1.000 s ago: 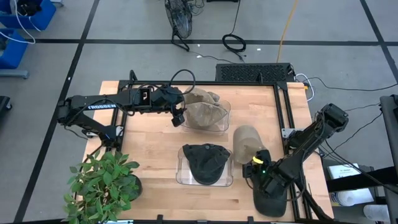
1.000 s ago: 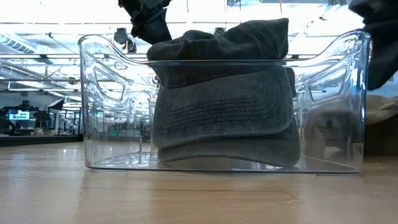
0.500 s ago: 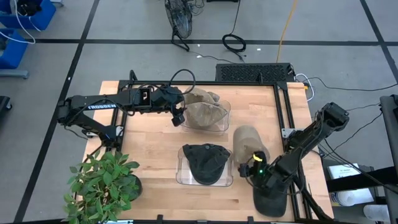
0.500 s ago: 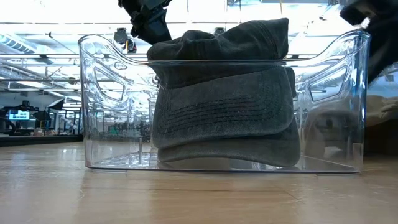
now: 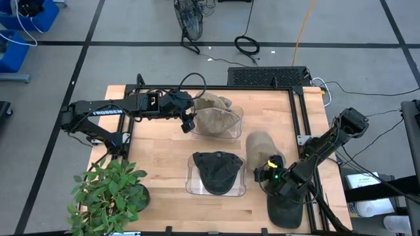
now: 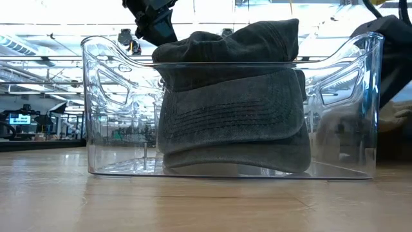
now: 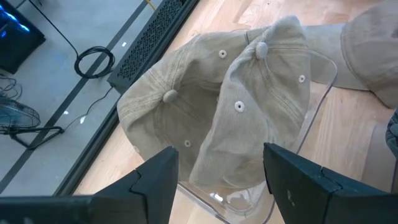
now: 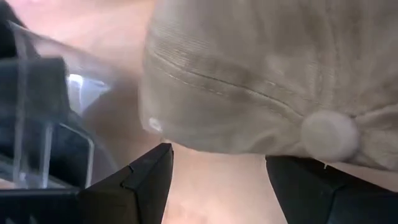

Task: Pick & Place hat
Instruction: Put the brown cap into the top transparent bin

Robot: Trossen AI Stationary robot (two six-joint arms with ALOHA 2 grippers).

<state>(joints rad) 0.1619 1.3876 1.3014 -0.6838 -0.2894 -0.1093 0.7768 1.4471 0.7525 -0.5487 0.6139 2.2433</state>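
Two clear bins sit on the table (image 5: 157, 144): the far bin (image 5: 231, 131) holds two tan hats (image 7: 236, 118), the near bin (image 5: 194, 183) holds dark hats (image 5: 218, 172). One more tan hat (image 5: 258, 149) lies loose on the table, with a dark hat (image 5: 285, 211) nearby. The right gripper (image 5: 262, 175) – jaws open, empty – sits just beside the loose tan hat's edge. The left gripper (image 5: 188, 124) hovers open beside the far bin.

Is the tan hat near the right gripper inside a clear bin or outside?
Outside. The tan hat lies on the bare table, beside the clear bin holding dark hats.
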